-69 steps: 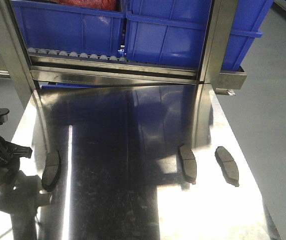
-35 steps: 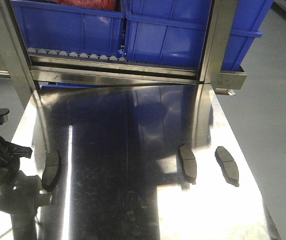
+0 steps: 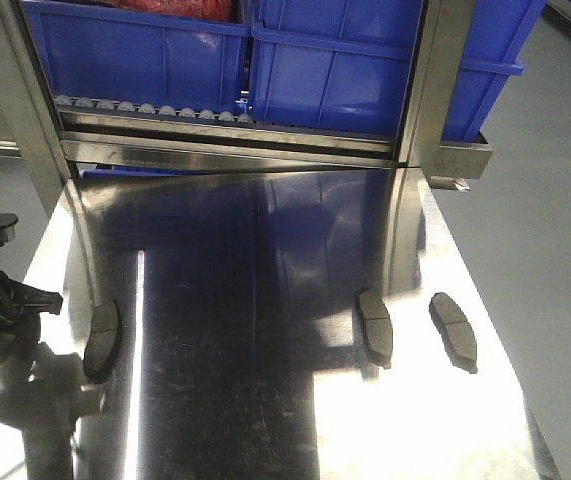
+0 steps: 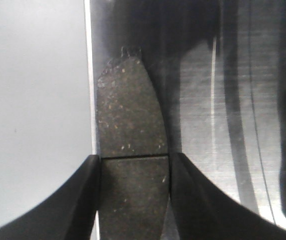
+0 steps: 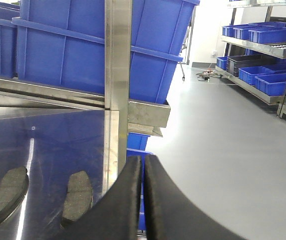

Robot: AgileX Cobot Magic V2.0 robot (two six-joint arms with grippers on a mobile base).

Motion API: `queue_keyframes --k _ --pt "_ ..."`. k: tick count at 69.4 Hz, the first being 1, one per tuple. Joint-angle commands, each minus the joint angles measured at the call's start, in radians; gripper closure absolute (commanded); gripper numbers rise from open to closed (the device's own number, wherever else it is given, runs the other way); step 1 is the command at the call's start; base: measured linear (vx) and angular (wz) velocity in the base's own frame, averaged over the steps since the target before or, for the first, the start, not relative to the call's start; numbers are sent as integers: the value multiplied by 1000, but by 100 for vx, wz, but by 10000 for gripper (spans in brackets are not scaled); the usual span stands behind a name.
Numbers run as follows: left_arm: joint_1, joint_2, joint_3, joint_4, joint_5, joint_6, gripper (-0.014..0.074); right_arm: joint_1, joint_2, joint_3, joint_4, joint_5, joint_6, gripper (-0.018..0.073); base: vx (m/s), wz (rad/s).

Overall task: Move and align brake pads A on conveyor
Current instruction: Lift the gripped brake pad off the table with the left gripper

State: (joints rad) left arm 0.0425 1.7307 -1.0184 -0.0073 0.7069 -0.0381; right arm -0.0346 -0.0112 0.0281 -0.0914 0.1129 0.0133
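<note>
Shiny steel table (image 3: 265,420) on a grey floor (image 3: 555,250). Behind it, blue bins (image 3: 335,80) sit on a roller rack (image 3: 145,108) between two steel posts (image 3: 435,80). Three brake pads A (image 3: 377,340) lie on the table: left pad (image 3: 102,340) at the left edge, middle pad (image 3: 375,325) and right pad (image 3: 454,331) side by side, apart. Left gripper (image 4: 135,165): fingers apart, holding a fourth pad. Right gripper (image 5: 143,165): fingers together.

left claw (image 3: 45,300) shifted slightly upward and toward left edge of front view.

Matt, gritty brake pads (image 3: 374,327) on glossy steel table (image 3: 245,400)
</note>
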Motion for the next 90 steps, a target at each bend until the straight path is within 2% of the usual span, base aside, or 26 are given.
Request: queue_keyframes --k 1,33,48,71,81,90 --pt "-5 -70 -21 -1 -35 5 419 -5 -15 4 -9 -72 -4 561 0 0" --pt "-5 -107 -21 -1 -51 15 419 -5 -15 4 -9 -72 -4 561 0 0" --pt "-5 -188 -17 -2 -78 38 419 -5 -15 4 -9 -72 -4 561 0 0" --pt "-7 -512 159 -3 -195 166 418 -5 -15 4 -9 -72 -4 561 0 0" --pt "-44 -690 247 -3 -217 221 418 -5 -15 4 -9 -72 -4 561 0 0" --pt "-97 -854 323 -30 -244 224 418 -5 -15 4 -9 -72 -4 561 0 0"
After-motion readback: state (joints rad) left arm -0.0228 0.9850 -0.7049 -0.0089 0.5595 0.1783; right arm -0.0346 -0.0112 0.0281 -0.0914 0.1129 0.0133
